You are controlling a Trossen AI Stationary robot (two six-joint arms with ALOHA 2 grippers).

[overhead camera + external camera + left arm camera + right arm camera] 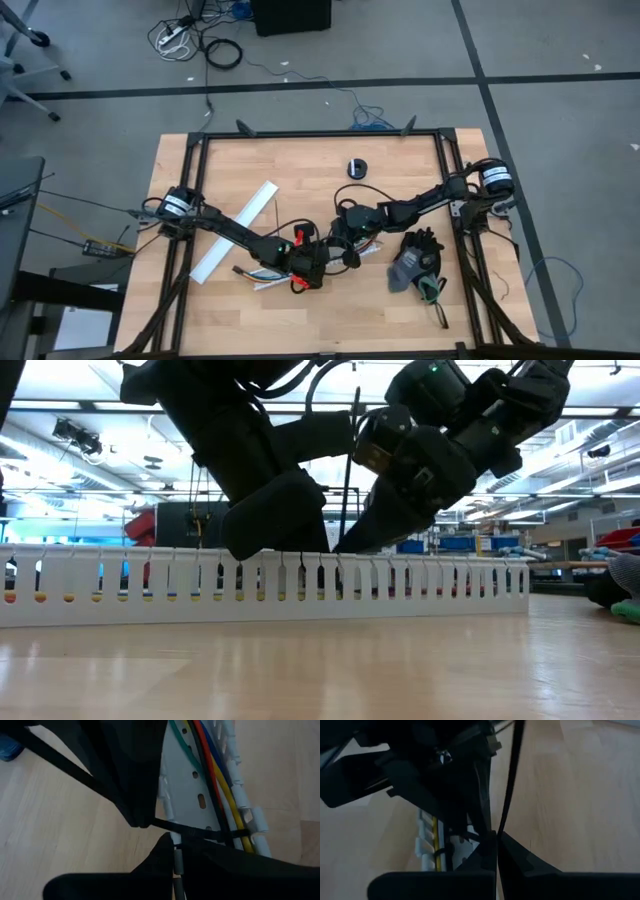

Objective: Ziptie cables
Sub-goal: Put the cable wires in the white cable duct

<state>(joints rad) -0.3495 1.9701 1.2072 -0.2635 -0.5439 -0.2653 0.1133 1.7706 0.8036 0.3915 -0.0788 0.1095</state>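
Tabletop (pixel 420 300), mid-front edge — both arms converge | cables (pixel 215 775) lie in a slotted channel (pixel 187 795), ziptie (pixel 200 833) looped across | left gripper (pixel 305 268) and right gripper (pixel 495 840) each pinch a ziptie end | judged: cinching — next, a steady tightening pull.

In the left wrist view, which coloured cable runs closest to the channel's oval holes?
The green cable; the red, blue and yellow ones lie farther toward the toothed wall.

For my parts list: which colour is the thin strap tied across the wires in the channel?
Black. The thin plastic ziptie shows best in the left wrist view.
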